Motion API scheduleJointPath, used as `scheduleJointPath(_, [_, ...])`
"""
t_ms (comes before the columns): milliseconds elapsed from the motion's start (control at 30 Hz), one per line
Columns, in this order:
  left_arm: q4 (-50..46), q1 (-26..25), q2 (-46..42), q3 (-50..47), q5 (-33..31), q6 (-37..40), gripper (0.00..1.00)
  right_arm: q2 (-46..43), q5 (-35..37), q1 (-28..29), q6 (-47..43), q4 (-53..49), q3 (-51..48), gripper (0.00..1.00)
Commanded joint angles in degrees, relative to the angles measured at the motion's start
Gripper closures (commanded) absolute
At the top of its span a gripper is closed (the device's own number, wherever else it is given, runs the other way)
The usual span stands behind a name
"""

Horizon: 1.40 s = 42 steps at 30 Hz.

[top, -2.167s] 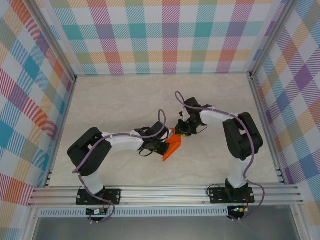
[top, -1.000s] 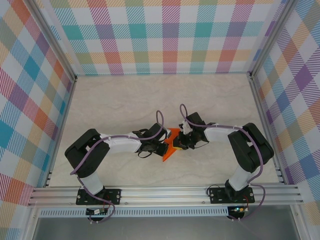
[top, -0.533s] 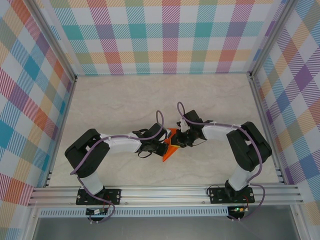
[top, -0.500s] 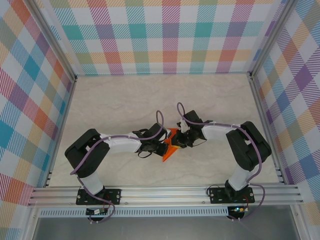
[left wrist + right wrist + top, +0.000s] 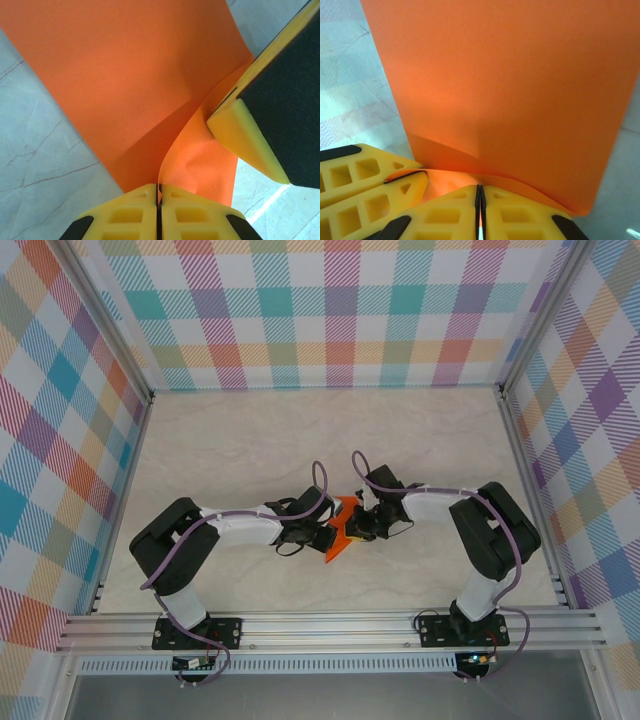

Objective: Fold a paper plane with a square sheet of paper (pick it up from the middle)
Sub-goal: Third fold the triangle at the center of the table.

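The orange sheet of paper, folded to a narrow pointed shape, lies between my two grippers at the table's middle. My left gripper is shut, with a raised paper edge pinched in its jaws. A creased flap spreads beyond it. From the right, my right gripper meets the same sheet. Its jaws stand together with a hairline slit, and the paper curls over their tips. One right finger presses the sheet near my left jaws. The left fingers show beside my right jaws.
The pale marbled tabletop lies around the arms. Checked walls close in the back and both sides. An aluminium rail with both arm bases runs along the near edge.
My right gripper came down and left onto the paper about two seconds ago, then edged slightly back over the last second. The left arm has stayed put, still holding the sheet.
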Motion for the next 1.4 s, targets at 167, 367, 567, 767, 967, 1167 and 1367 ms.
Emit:
scheduleJointPath(167, [-4.82, 0.5, -0.28, -1.04, 0.43, 0.61, 0.91, -4.45, 4.79, -0.92, -1.13, -3.84, 1.37, 0.84])
scheduleJointPath(367, [-4.99, 0.52, -0.41, -1.06, 0.31, 0.66, 0.91, -0.11, 4.56, -1.33, -0.85, -1.96, -0.37, 0.87])
scheduleJointPath(567, [-5.25, 0.48, -0.33, -1.08, 0.12, 0.72, 0.91, 0.12, 5.56, -1.51, -0.27, -2.83, -0.49, 0.9])
scheduleJointPath(767, [-5.39, 0.52, -0.39, -1.08, 0.03, 0.97, 0.91, -5.02, 3.2, -2.68, -0.42, -2.77, 0.39, 0.87])
scheduleJointPath(967, [-5.35, 0.52, -0.24, -1.06, -0.05, 0.82, 0.91, -3.04, 2.31, -3.78, -1.07, -1.68, 0.68, 0.87])
scheduleJointPath(1167, [-5.34, 0.54, -0.33, -1.1, -0.07, 0.8, 0.91, 2.21, 5.26, -3.79, -1.06, -1.56, -0.93, 0.91])
scheduleJointPath(1367, [-5.43, 0.58, -0.5, -1.36, -0.32, 0.81, 0.92, -1.62, 5.0, -3.79, -0.77, -2.53, -1.06, 0.91])
